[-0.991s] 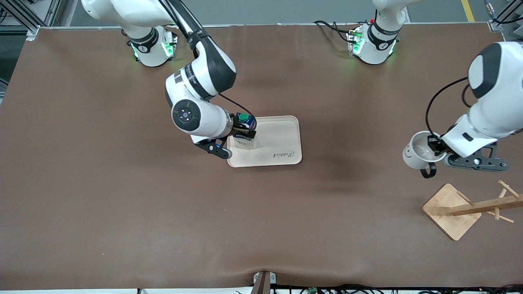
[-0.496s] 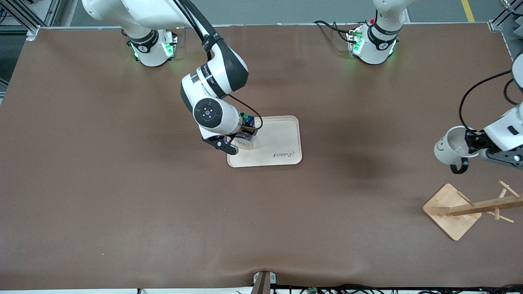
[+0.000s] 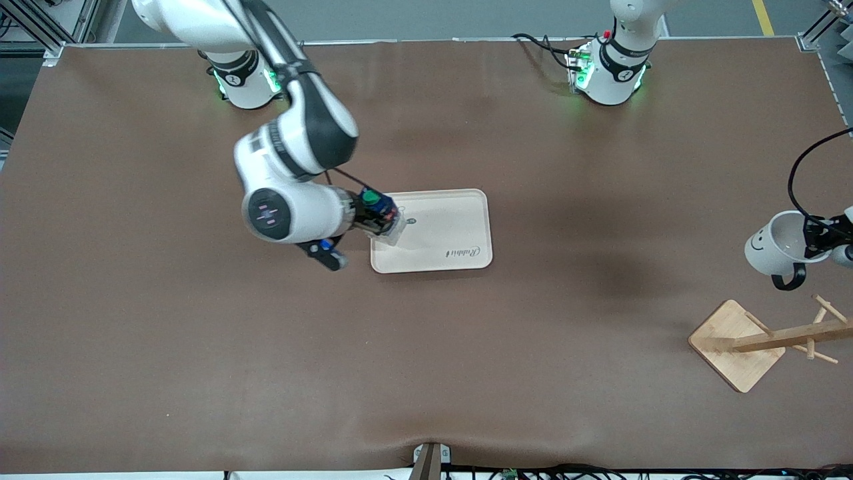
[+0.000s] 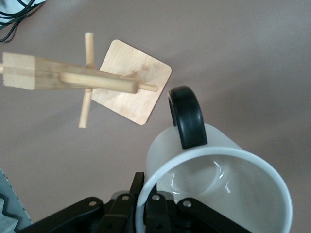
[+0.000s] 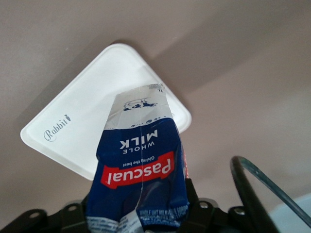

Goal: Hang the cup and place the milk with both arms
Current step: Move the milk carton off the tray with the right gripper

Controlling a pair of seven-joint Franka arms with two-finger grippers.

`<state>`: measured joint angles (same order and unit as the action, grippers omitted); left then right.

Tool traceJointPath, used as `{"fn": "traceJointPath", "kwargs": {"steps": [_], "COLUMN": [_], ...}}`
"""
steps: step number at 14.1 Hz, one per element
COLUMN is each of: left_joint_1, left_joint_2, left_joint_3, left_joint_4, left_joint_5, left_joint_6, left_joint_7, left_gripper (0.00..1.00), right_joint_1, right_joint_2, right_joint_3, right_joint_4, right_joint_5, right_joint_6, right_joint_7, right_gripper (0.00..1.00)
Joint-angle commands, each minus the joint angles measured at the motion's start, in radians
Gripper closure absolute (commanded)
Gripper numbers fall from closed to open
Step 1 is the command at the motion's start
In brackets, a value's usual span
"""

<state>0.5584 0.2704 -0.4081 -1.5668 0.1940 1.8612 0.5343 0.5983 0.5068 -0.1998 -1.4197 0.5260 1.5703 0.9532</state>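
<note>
The milk (image 3: 383, 212), a dark-blue carton with a green cap, hangs tilted in my right gripper (image 3: 364, 222), which is closing on it. Its pale lower end is over the edge of the cream tray (image 3: 443, 233) toward the right arm's end. In the right wrist view the carton (image 5: 141, 165) is between the jaws of the right gripper (image 5: 141, 213), above the tray (image 5: 82, 121). My left gripper (image 3: 816, 243) is shut on the rim of the white smiley cup (image 3: 773, 253), held in the air above the table beside the wooden rack (image 3: 760, 340). The cup (image 4: 218, 194) shows its black handle (image 4: 187, 116) toward the rack's pegs (image 4: 97, 80).
The rack's square base (image 3: 733, 343) sits near the left arm's end of the table, nearer the front camera than the cup. Its post leans out past the view's edge. Brown tabletop (image 3: 426, 360) stretches between tray and rack.
The right gripper began to close on the milk that stood on the tray and tipped it toward the right arm's end. The left arm carried the cup toward its own end, closer to the rack.
</note>
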Motion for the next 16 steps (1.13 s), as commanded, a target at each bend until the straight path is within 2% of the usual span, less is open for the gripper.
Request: {"fn": "traceJointPath", "kwargs": {"steps": [1, 2, 4, 8, 12, 14, 16], "left_joint_1": [0.029, 0.028, 0.028, 0.026, 0.026, 0.025, 0.026], "left_joint_2": [0.035, 0.039, 0.05, 0.056, 0.053, 0.053, 0.056], "left_joint_3": [-0.012, -0.012, -0.012, -0.014, -0.015, -0.017, -0.015], "left_joint_4": [0.05, 0.062, 0.073, 0.083, 0.077, 0.076, 0.08], "left_joint_5": [0.004, 0.004, 0.002, -0.001, -0.056, -0.057, -0.054], "left_joint_6": [0.003, 0.004, 0.004, 0.006, 0.004, 0.001, 0.003], "left_joint_7": [0.039, 0.039, 0.039, 0.03, 0.019, 0.021, 0.03], "left_gripper": [1.0, 1.0, 1.0, 1.0, 1.0, 1.0, 1.0], "right_joint_1": [-0.089, -0.11, -0.13, -0.313, -0.478, -0.517, -0.535], "right_joint_2": [-0.045, -0.048, -0.086, -0.174, -0.266, -0.283, -0.272], "right_joint_3": [0.002, -0.013, -0.015, -0.02, -0.021, -0.021, -0.024], "right_joint_4": [0.009, 0.005, -0.019, -0.139, -0.352, -0.412, -0.435], "right_joint_5": [-0.03, -0.131, -0.338, -0.402, -0.514, -0.518, -0.528], "right_joint_6": [-0.146, -0.209, -0.242, -0.187, 0.083, 0.184, 0.227], "right_joint_7": [-0.147, -0.171, -0.293, -0.636, -0.9, -0.967, -0.967], "right_gripper": [1.0, 1.0, 1.0, 1.0, 1.0, 1.0, 1.0]}}
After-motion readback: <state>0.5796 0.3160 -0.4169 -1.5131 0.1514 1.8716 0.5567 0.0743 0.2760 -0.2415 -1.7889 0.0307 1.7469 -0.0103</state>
